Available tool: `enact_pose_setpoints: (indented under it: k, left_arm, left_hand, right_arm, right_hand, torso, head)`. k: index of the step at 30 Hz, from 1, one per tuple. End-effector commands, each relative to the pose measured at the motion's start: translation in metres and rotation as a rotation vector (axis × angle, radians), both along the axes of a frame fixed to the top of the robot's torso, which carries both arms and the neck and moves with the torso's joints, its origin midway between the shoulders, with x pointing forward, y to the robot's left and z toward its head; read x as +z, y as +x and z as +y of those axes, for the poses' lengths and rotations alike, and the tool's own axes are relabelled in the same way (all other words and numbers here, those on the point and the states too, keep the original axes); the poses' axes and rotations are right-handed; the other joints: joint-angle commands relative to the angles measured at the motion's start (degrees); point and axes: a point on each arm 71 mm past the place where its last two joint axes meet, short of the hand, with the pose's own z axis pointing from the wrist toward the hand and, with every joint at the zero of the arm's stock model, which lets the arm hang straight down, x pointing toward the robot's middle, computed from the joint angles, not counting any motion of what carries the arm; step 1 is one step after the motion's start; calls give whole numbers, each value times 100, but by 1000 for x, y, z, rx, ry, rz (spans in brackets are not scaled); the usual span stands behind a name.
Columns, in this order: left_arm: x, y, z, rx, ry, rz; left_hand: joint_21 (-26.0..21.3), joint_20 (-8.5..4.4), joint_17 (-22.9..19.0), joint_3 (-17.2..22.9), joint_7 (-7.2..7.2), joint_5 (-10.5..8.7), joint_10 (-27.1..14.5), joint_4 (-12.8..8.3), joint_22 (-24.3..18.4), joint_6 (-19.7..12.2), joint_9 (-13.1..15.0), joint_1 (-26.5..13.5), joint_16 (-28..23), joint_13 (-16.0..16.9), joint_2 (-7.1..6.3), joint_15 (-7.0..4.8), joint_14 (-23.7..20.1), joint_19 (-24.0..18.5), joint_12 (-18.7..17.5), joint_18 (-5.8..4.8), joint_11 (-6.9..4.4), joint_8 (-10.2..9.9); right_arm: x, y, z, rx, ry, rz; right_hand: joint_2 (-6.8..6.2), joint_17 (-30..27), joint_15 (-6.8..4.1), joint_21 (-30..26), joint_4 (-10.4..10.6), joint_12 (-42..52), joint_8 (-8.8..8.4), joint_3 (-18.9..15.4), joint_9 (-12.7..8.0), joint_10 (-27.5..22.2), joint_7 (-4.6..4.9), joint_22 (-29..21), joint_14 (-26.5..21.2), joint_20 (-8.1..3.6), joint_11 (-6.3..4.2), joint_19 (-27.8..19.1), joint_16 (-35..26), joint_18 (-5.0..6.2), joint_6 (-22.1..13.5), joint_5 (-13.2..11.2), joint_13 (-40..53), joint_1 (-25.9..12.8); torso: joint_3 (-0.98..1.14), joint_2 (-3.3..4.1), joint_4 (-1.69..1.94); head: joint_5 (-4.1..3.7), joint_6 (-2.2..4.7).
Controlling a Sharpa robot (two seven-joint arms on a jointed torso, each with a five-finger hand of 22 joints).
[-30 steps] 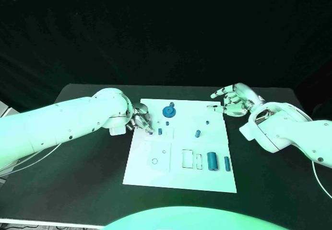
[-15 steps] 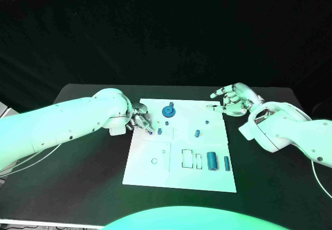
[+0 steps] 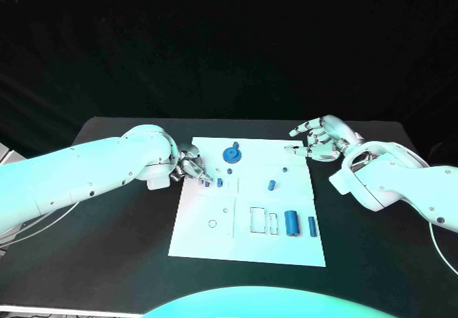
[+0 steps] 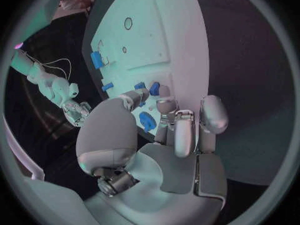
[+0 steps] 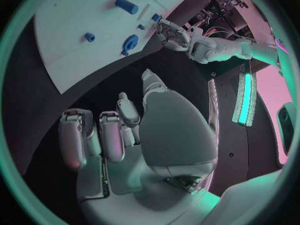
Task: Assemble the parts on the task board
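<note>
Two silver hands flank the white rectangular task board (image 3: 250, 202) | left hand (image 3: 192, 167) at its near-left edge, fingertips (image 4: 165, 105) hovering over small blue peg (image 4: 154, 89), clear in wrist view | right hand (image 3: 323, 139) empty, fingers spread, off board's far corner.

Overhead head camera; wrist cameras behind hands

So the task board (image 3: 246, 245) sits in the middle of the table (image 3: 105, 252). Gear-shaped part (image 3: 232, 155) is near the board's far edge, two small parts (image 3: 220, 181) and (image 3: 272, 185) sit mid-board, and two bigger ones (image 3: 293, 224) lie side by side toward the near right. Left hand (image 3: 190, 167) is at the board's left edge, right hand (image 3: 323, 139) off the far right corner.
</note>
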Motion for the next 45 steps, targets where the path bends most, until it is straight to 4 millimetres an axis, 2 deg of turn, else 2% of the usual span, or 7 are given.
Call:
enact_pose_setpoints:
  k: [1,15,18,23,25,30,45]
  left_arm:
    - [1,0,1,17,-10,-14]
    - [13,1,4,93,-157,-56]
    - [17,2,3,128,-278,-66]
    - [31,6,-4,109,-469,-199]
    - [37,7,-7,62,-496,-284]
    - [49,4,-19,-119,-493,-519]
    - [25,-1,-51,-355,-280,-603]
  left_hand:
    - [-22,-6,1079,-102,40,-20,-42,59,-7,4,-11,-15,-41,-19,-10,-6,476,-35,-34,-34,8,-27]
    - [-130,6,949,-667,71,-72,-176,448,-197,-78,-9,31,-103,-211,16,8,437,-141,-159,3,35,-55]
    - [-460,102,389,-864,253,-26,-775,446,-744,-544,-37,216,-387,-875,96,140,227,-540,-635,101,197,-191]
    - [-2236,531,-3071,-945,807,35,-2510,391,-2817,-1716,-221,1038,-2794,-1567,208,652,-2100,-2205,-1383,390,756,-408]
    - [-2725,664,-3367,-839,866,23,-2991,234,-3129,-2086,-404,1687,-3213,-1787,155,742,-2428,-2288,-1580,434,830,-516]
    - [-2683,609,-3470,-607,844,-23,-3336,-3,-3169,-2243,-978,2467,-2938,-2430,17,696,-2051,-1832,-2036,434,820,-615]
    - [-1575,571,-2282,-492,734,-53,-3183,28,-2230,-1687,-1784,2495,-1322,-3079,-120,659,-1090,-1560,-2135,380,773,-639]
  right_arm:
    - [0,-1,1,12,-2,-3]
    - [0,-1,1,12,-2,-3]
    - [0,-1,1,12,-2,-4]
    - [0,-1,0,9,-2,-4]
    - [0,-1,0,8,-2,-5]
    - [0,-1,-1,6,-2,-6]
    - [-1,0,0,9,-3,-2]
  right_hand:
    - [15,731,-43,-20,-14,-29,8,-20,-6,-42,-9,1182,373,-46,-9,311,-31,67,2,26,-5,-40]
    - [15,731,-43,-20,-14,-29,8,-20,-6,-42,-9,1182,373,-46,-9,311,-31,67,2,26,-5,-40]
    - [15,731,-43,-20,-14,-29,8,-20,-6,-42,-9,1182,373,-46,-9,311,-31,67,2,26,-5,-40]
    - [14,714,-42,-40,-14,-32,8,-23,-9,-48,-7,1172,367,-46,-8,303,-43,71,-8,27,-11,-49]
    - [14,714,-42,-40,-14,-32,8,-23,-9,-48,-7,1172,367,-46,-8,303,-43,71,-8,27,-11,-49]
    - [20,703,-42,-44,-15,-38,9,-19,-9,-54,-7,1170,364,-46,-8,301,-50,72,-8,31,-18,-48]
    - [29,715,-42,-63,-16,-33,11,-13,-9,-50,-8,1160,367,-46,-8,292,-43,76,-8,36,-14,-45]
  torso:
    - [3,-3,2]
    - [3,-5,2]
    - [-1,-1,1]
    - [1,-11,13]
    - [-2,-11,18]
    - [-3,-8,16]
    - [-11,3,-4]
  head:
    - [-9,1]
    - [-28,23]
    - [-39,34]
    - [-48,45]
    - [-56,56]
    - [-56,66]
    - [-65,115]
